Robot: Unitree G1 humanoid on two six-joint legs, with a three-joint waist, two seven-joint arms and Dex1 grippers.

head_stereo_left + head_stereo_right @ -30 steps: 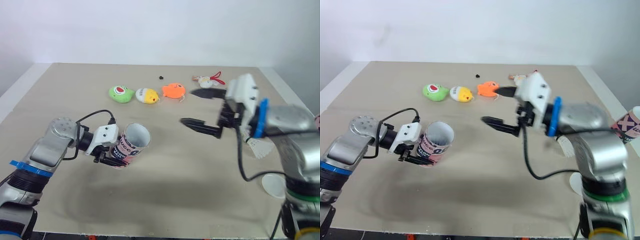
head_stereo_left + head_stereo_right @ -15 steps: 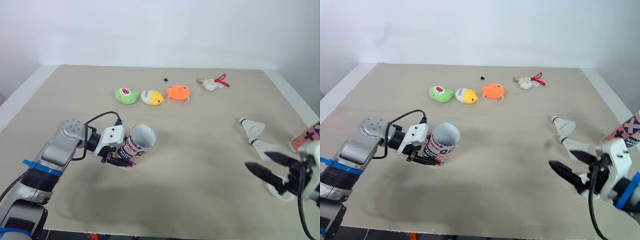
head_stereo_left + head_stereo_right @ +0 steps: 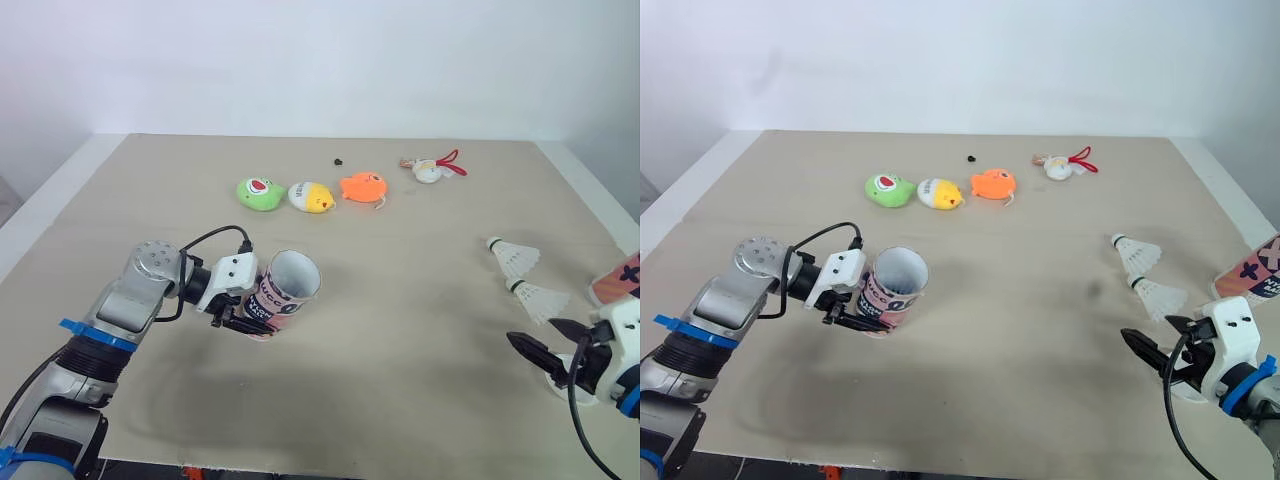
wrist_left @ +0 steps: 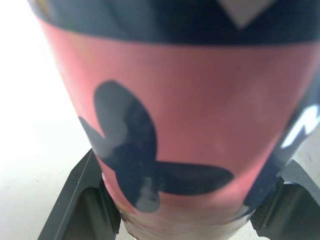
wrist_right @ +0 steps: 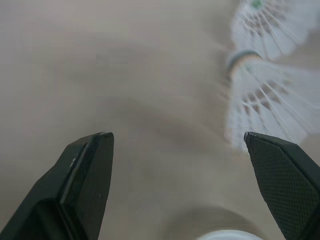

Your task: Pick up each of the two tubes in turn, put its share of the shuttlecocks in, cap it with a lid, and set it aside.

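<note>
Two tubes on the counter (image 3: 400,340). The held tube (image 3: 287,293) is front-left, tilted, with its open mouth facing up and toward the robot's right. It has a pink wall, a dark band with white lettering and a white inside. The left wrist view shows a dark butterfly-like print on the pink. The left claw (image 3: 243,316) is clamped on its lower end, one finger on each side.

The second tube (image 3: 1252,275) has the same pink pattern and sits at the right edge, partly cut off. Two white shuttlecocks (image 3: 512,255) (image 3: 540,298) lie on their sides near it, close together.

The right claw (image 3: 531,330) has its fingers apart, low at front-right, just beside the nearer shuttlecock. A white lid (image 5: 227,235) edge shows under it.

At the far side are a green toy (image 3: 260,193), a yellow toy (image 3: 312,197), an orange toy (image 3: 362,186) and a white toy with a red cord (image 3: 430,170).
</note>
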